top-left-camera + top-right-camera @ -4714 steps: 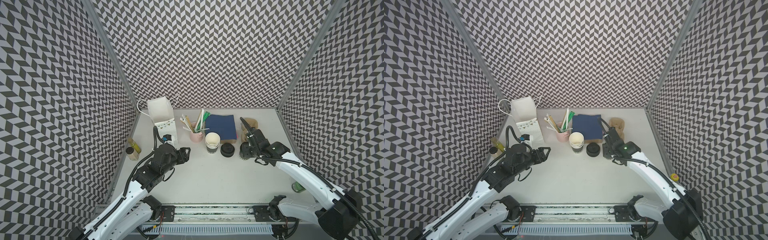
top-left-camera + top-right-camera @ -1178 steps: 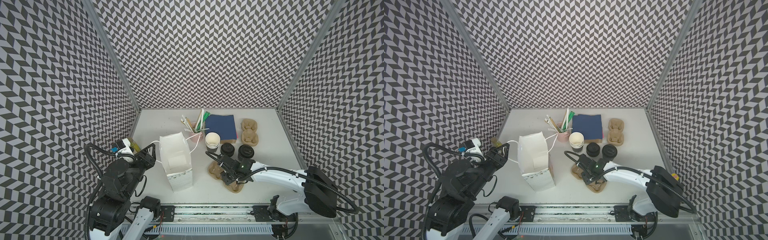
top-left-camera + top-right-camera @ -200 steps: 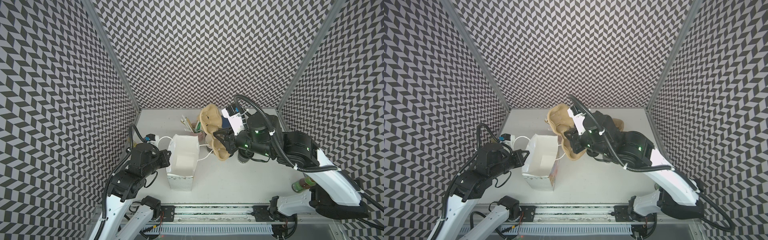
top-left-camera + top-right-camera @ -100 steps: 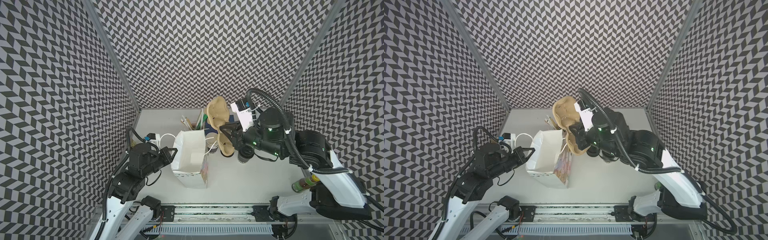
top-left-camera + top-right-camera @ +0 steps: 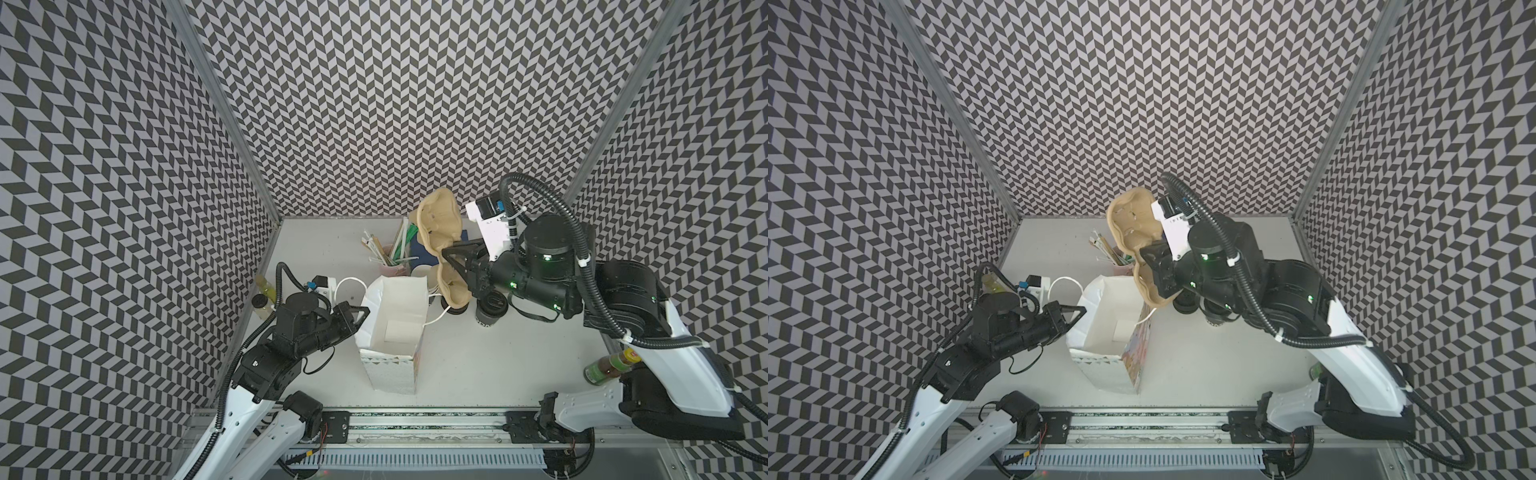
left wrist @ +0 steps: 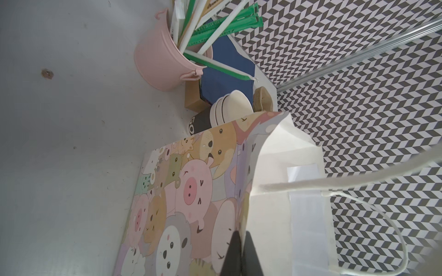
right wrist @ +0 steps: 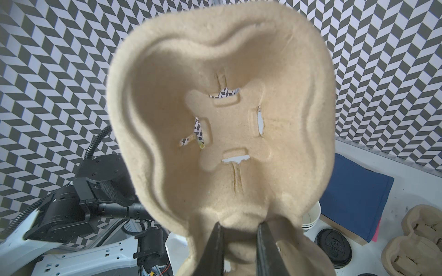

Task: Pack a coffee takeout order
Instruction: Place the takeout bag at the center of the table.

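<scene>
The carrier hangs in the air, pinched across its narrow waist by the right claw, whose fingers are closed to a small gap on the pulp. Its long axis stands nearly on end, one cup hollow above the claw and the other below it. In both top views the lower hollow sits just beside the right rim of the bag, above it and not yet inside the mouth. From the claw, that open mouth lies down and ahead, toward the left arm. The left claw is closed tight on the bag's left rim, holding the bag upright on the table. Judging by this, the carrier must shift further ahead of the right claw, then go down end first.
</scene>
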Controlling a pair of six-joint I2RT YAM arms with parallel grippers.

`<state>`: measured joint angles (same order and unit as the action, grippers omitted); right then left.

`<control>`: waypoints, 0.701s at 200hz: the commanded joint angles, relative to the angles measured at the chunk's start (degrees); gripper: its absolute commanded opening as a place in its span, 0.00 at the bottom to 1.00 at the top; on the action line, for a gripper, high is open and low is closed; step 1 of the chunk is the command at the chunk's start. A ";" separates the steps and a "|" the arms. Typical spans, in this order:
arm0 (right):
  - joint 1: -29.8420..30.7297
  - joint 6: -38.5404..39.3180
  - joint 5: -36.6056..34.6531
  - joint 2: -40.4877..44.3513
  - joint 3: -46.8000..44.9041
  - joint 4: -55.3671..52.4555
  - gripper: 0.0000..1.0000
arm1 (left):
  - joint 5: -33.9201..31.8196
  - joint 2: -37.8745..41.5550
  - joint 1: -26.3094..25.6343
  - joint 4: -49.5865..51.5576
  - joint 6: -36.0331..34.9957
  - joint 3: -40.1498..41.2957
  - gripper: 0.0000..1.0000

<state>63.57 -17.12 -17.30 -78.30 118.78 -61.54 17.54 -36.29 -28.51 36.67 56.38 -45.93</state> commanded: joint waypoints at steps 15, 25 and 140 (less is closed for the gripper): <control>-0.20 0.95 -1.51 0.39 0.12 1.25 0.00 | -5.07 -1.50 -5.33 -7.13 4.85 0.78 0.00; -0.20 1.00 -1.75 0.43 0.10 1.16 0.00 | -6.83 -2.29 -6.87 -8.06 5.17 0.99 0.00; -0.46 1.98 -3.38 1.47 -1.81 1.51 0.00 | -18.12 -7.84 -9.68 -6.03 2.34 -3.49 0.00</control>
<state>63.46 -16.32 -19.70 -78.19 116.73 -61.54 3.31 -43.46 -37.17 30.00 59.59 -45.74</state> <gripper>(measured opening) 0.190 0.047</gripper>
